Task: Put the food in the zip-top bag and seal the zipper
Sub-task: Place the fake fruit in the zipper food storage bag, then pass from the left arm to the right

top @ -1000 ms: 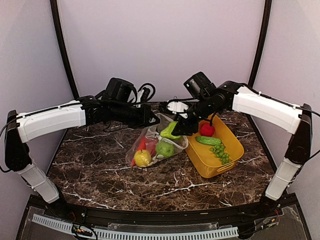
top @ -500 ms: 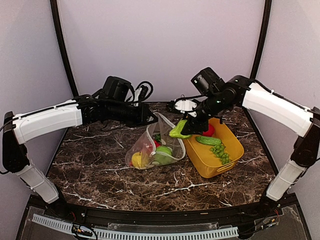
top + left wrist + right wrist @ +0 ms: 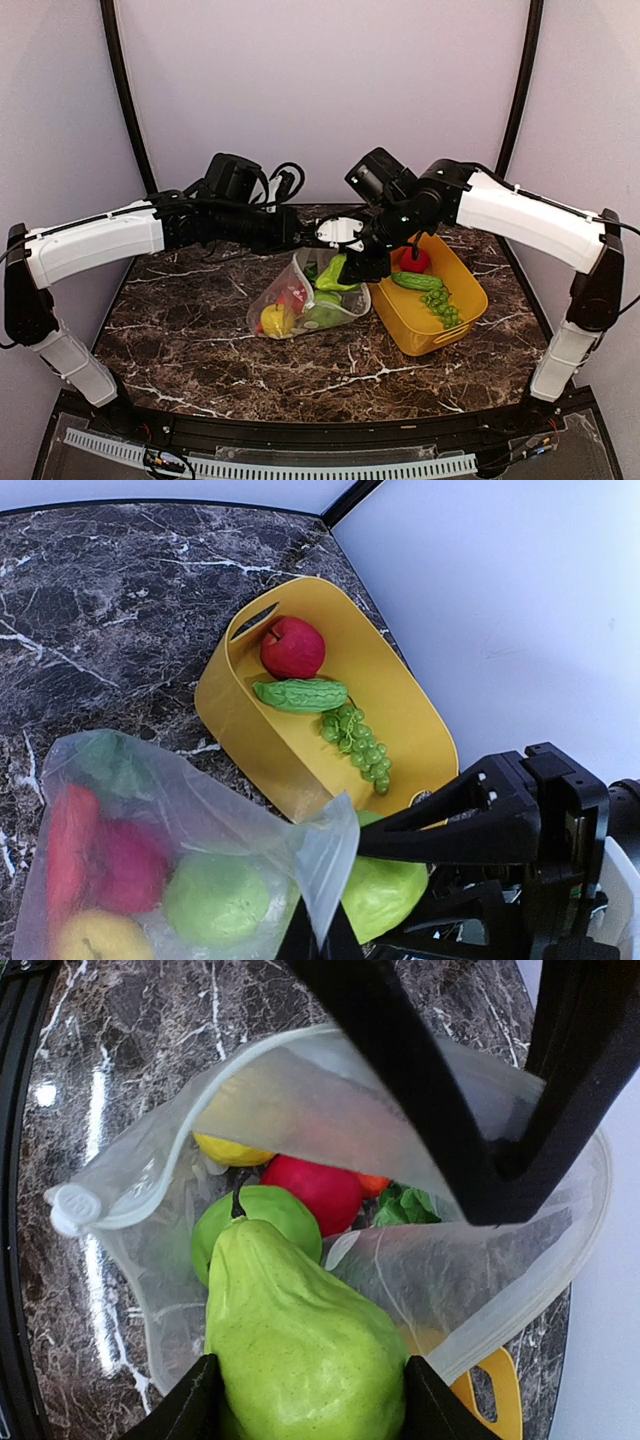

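Both grippers are clamped: the left gripper [image 3: 318, 942] pinches the zip-top bag [image 3: 200, 810] open, while the right gripper [image 3: 305, 1400] holds a green pear [image 3: 300, 1330] at its mouth.

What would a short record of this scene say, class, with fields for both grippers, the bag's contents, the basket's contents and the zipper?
Left gripper: shut on the rim of the clear dotted plastic zip-top bag, holding its mouth up
Right gripper: closed on a green pear-shaped toy fruit, at the bag's open mouth
In bag: yellow fruit, red piece, green apple
Yellow plastic basket: red apple, green cucumber, green grapes
Zipper: unsealed
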Tool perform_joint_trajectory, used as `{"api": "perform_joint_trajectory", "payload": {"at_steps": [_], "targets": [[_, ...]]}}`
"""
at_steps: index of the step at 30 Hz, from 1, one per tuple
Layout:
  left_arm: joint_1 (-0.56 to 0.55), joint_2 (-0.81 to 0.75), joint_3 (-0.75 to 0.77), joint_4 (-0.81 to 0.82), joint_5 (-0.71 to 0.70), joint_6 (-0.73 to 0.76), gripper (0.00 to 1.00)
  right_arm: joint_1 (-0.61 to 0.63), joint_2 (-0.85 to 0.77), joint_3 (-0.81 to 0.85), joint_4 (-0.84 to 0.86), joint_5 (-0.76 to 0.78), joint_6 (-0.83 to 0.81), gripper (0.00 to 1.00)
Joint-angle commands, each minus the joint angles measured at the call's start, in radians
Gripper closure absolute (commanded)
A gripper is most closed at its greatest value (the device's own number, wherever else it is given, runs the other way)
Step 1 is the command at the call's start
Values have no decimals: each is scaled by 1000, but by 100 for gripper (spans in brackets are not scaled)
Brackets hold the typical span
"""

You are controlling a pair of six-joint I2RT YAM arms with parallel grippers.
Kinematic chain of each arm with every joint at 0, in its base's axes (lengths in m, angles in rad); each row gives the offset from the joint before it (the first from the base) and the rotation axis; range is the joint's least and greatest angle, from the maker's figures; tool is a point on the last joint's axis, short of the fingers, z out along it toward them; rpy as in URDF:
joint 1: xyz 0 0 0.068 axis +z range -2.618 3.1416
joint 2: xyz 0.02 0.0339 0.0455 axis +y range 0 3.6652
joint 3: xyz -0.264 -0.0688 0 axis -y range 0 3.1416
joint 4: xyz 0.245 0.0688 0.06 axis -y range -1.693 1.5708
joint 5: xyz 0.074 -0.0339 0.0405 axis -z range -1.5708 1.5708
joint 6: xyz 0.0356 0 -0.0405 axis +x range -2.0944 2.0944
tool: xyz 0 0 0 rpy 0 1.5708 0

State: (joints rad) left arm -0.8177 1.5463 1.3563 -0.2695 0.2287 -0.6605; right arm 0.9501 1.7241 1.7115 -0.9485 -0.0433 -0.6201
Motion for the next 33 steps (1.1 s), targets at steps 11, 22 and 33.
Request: {"api": "perform_joint_trajectory", "payload": {"at_steps": [11, 22, 33], "targets": [[-5, -112, -34, 59, 7, -31, 99, -61, -27, -43, 290, -297, 78, 21], [-5, -97, -15, -52, -11, 78, 99, -88, -180, -162, -58, -438, -228, 30], [-3, -75, 8, -95, -6, 110, 99, -39, -138, -299, 44, -310, -222, 34]]}}
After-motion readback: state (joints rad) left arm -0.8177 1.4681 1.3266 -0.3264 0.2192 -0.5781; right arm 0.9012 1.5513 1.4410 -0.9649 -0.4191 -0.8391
